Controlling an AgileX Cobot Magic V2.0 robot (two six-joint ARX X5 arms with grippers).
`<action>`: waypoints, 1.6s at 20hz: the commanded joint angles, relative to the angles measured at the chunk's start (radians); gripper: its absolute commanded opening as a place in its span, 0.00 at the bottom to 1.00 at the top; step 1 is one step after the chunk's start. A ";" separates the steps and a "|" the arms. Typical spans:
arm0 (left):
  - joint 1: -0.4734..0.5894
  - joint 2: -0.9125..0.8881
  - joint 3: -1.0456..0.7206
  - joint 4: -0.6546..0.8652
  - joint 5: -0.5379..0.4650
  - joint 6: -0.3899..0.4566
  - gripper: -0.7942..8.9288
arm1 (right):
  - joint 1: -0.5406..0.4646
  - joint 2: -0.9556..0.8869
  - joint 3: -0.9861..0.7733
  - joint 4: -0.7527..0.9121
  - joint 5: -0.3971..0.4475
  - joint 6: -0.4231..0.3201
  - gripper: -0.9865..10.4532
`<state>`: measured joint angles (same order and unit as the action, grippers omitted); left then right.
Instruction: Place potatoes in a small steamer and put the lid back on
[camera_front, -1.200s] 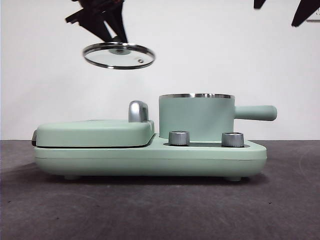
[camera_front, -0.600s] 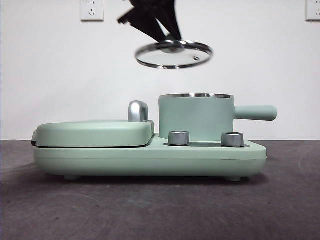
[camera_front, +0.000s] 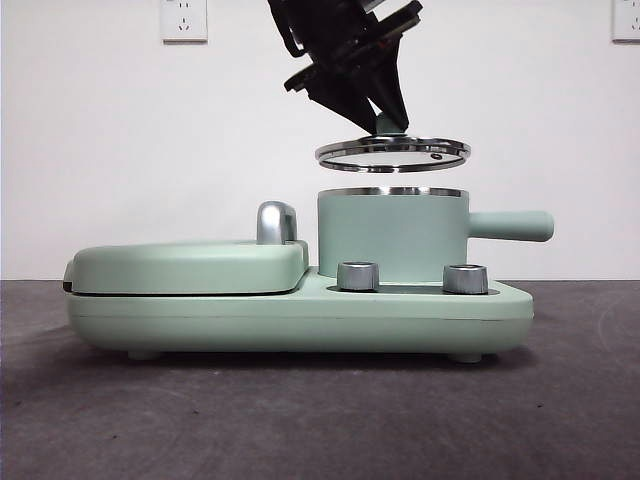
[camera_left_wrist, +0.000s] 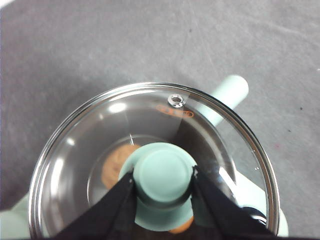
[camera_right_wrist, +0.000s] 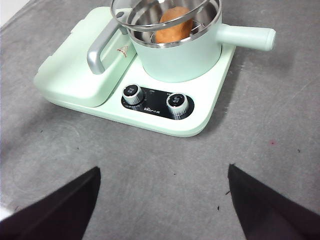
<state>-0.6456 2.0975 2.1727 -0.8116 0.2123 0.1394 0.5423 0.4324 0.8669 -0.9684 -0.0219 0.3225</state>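
Note:
The lid (camera_front: 392, 153), glass with a steel edge, hangs level a little above the small steamer (camera_front: 392, 235), a mint-green pot with a side handle (camera_front: 510, 225). My left gripper (camera_front: 385, 115) comes from above and is shut on the lid's mint-green knob (camera_left_wrist: 162, 175). Through the glass of the lid (camera_left_wrist: 100, 130) the orange-brown potato (camera_left_wrist: 117, 160) shows inside the pot. The right wrist view shows the potato (camera_right_wrist: 173, 22) lying in the steamer (camera_right_wrist: 175, 55) under the lid's rim (camera_right_wrist: 150, 28). My right gripper (camera_right_wrist: 164, 169) is open and empty, above the table in front of the appliance.
The steamer stands on a mint-green base (camera_front: 300, 315) with two steel dials (camera_front: 358, 276) (camera_front: 465, 278). A flat griddle cover (camera_front: 190, 265) with a chrome handle (camera_front: 276, 222) lies to the pot's left. Grey table (camera_right_wrist: 280, 165) surrounds the appliance.
My left gripper has carried the lid from above the griddle to the right and down. The lid now hangs level just over the pot.

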 joint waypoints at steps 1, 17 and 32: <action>-0.006 0.024 0.031 0.042 0.006 0.023 0.10 | 0.006 0.001 0.004 0.005 0.003 0.023 0.44; 0.011 0.090 0.031 0.033 0.006 0.026 0.10 | 0.006 0.001 0.004 0.006 0.000 0.040 0.44; 0.011 0.105 0.031 -0.003 0.036 0.070 0.20 | 0.006 0.001 0.004 0.006 0.000 0.045 0.44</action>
<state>-0.6266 2.1719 2.1769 -0.7906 0.2417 0.2070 0.5423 0.4324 0.8669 -0.9680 -0.0227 0.3569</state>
